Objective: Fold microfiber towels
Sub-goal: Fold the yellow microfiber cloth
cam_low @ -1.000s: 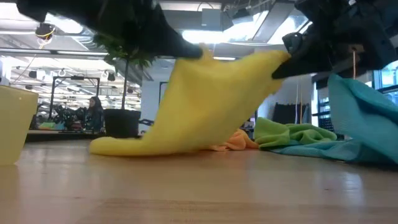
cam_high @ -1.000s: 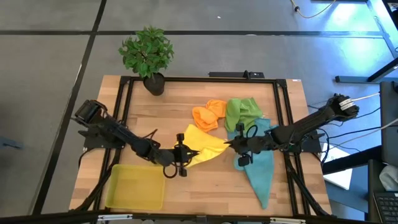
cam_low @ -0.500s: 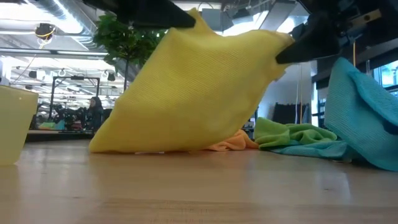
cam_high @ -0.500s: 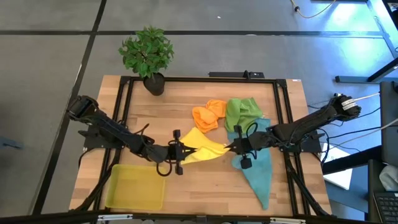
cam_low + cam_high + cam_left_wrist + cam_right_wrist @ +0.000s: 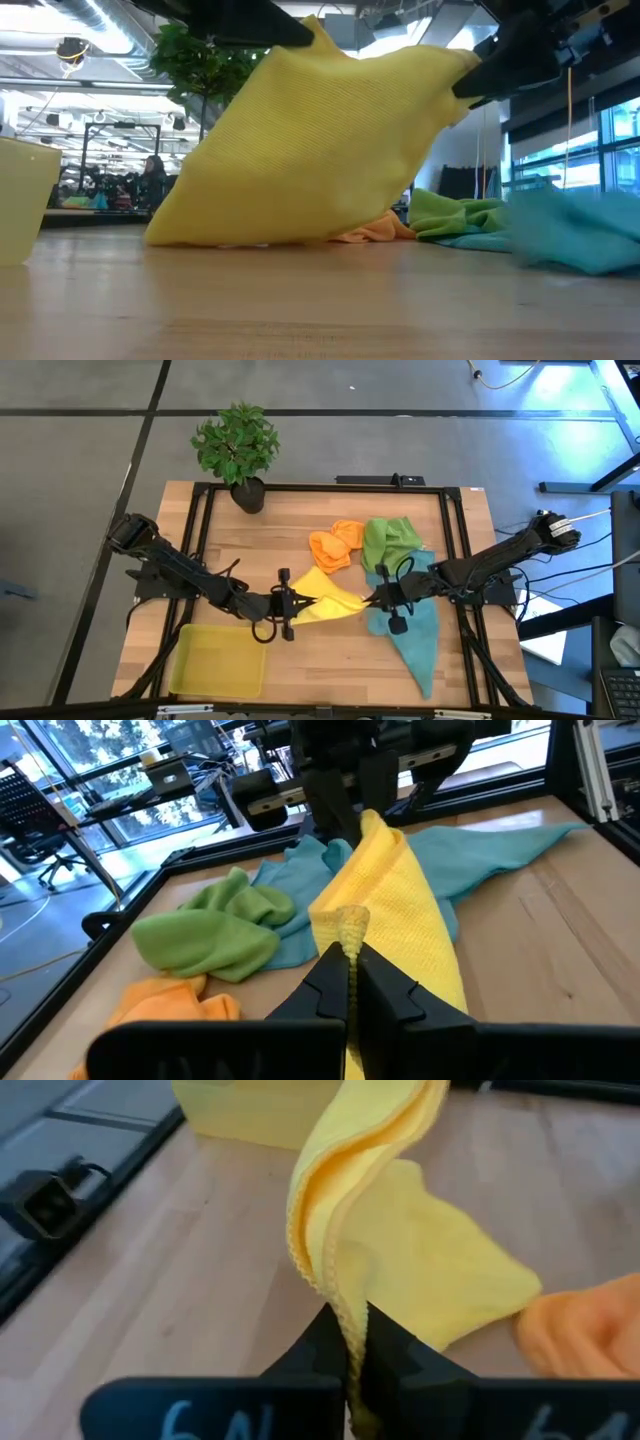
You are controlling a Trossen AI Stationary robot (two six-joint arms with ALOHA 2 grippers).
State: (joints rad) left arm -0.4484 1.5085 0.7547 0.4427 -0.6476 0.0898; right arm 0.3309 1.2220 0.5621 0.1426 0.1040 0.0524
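The yellow towel (image 5: 325, 598) hangs stretched between my two grippers above the table's middle; it also shows in the low view (image 5: 310, 150). My left gripper (image 5: 294, 603) is shut on its left corner, my right gripper (image 5: 368, 598) on its right corner. The orange towel (image 5: 335, 545) and the green towel (image 5: 388, 540) lie bunched behind it. A teal-blue towel (image 5: 415, 630) lies spread at the right. My left gripper pinches the yellow towel's corner (image 5: 350, 925) between its two fingers, coming level from the table's left. The towel's top edge runs off toward my right gripper, and its lower part (image 5: 200, 235) rests on the table. My right gripper pinches the opposite corner (image 5: 345, 1320) along the hemmed edge between its two fingers, coming level from the table's right. The cloth rises from the fingers in a fold and hangs down to the table.
A rigid yellow tray (image 5: 217, 660) stands at the near left. A potted plant (image 5: 238, 452) stands at the far left corner. The black frame rails (image 5: 455, 540) run along the table's sides. Bare wood (image 5: 330, 660) shows at the near middle.
My left gripper has gone up and my right gripper slightly toward the near edge with the yellow towel's corners. The towel, which sagged in a low drape, now stands spread as a tall sheet with its lower edge on the table. The teal-blue towel's raised part has dropped flat at the right.
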